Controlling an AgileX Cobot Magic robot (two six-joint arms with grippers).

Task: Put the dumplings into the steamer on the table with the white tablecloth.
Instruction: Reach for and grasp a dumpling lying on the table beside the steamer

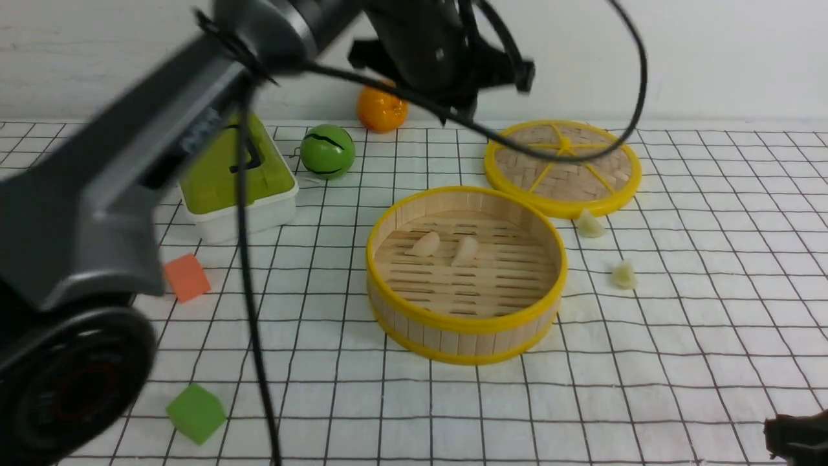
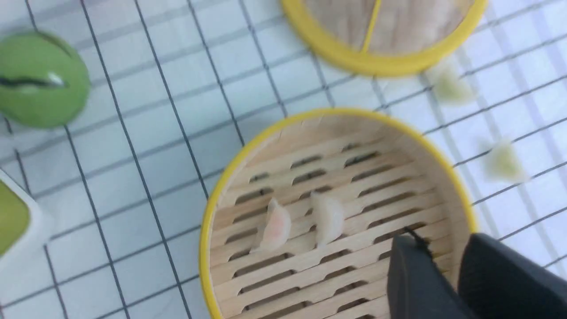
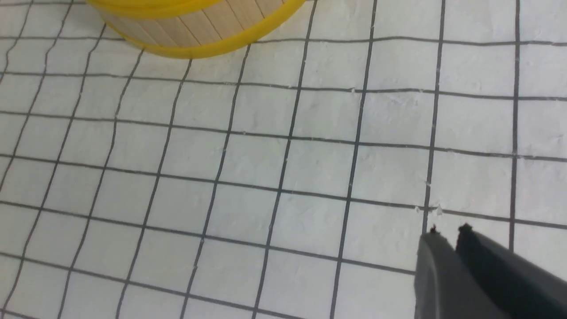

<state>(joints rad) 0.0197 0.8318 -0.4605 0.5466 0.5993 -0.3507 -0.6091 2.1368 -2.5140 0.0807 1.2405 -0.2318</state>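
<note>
Dumplings (image 2: 277,226), two pink, lie inside steamer (image 2: 310,116) near left hand (image 2: 447,248).

You see two pale pinkish crescent dumplings (image 1: 427,244) in the round bamboo steamer (image 1: 466,323); two pale yellow-green dumplings (image 1: 624,275) lie on the white gridded tablecloth (image 1: 679,362) to its right, before the flat woven lid (image 1: 563,168).

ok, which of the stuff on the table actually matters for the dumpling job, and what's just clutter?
Job: steamer; two pinkish dumplings already inside it; two yellow-green dumplings still on the white tablecloth.

Clutter: steamer lid; green ball; orange fruit; green-topped box; orange cube; green cube.
</note>
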